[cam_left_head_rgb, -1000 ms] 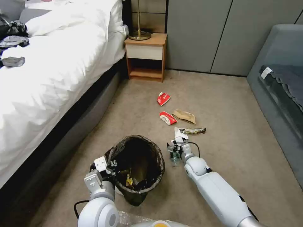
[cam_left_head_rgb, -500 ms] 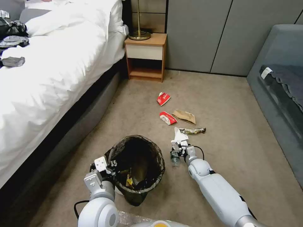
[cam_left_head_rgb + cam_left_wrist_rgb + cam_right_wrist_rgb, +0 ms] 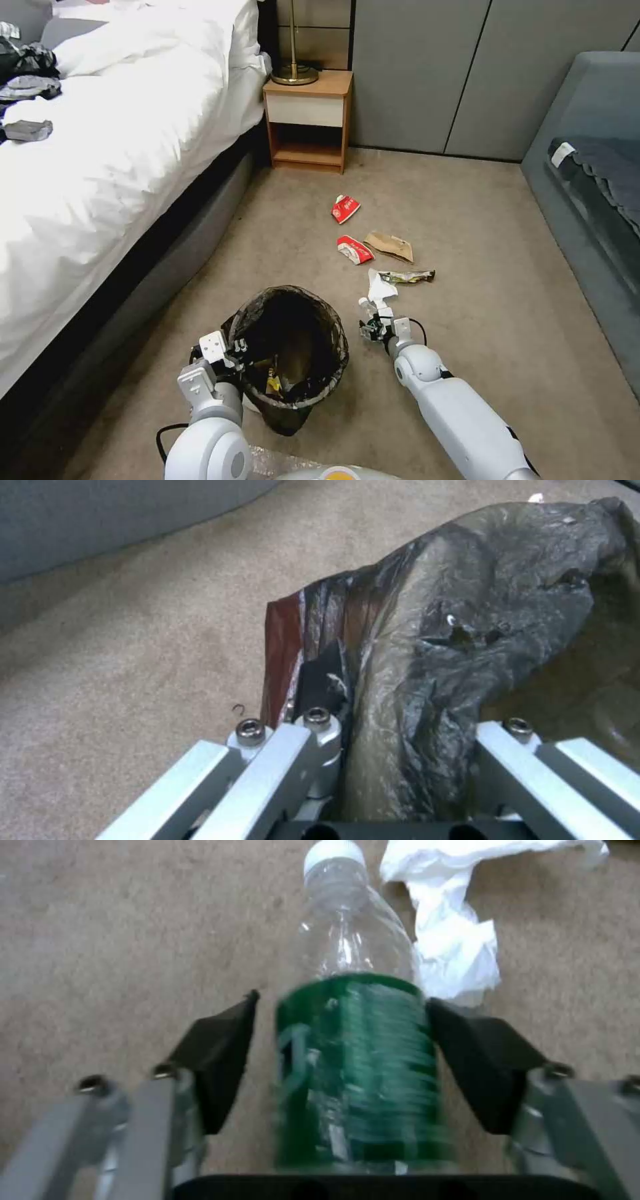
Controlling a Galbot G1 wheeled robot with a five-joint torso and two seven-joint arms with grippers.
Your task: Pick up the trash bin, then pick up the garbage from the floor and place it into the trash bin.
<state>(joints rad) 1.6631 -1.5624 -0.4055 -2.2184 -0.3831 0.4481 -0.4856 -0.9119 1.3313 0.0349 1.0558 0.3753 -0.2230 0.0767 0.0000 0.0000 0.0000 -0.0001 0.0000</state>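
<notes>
Straddling the bottle, the right claw gapes; left claw sits open around the edge of the bin's bag.

The trash bin, lined with a dark crinkled bag, is seen upright on the carpet. Beside it a clear bottle with a green label lies next to white paper; red packets, a brown bag and a wrapper are scattered beyond.

Clear bottle, green label; dark brownish-black bin bag.
</notes>
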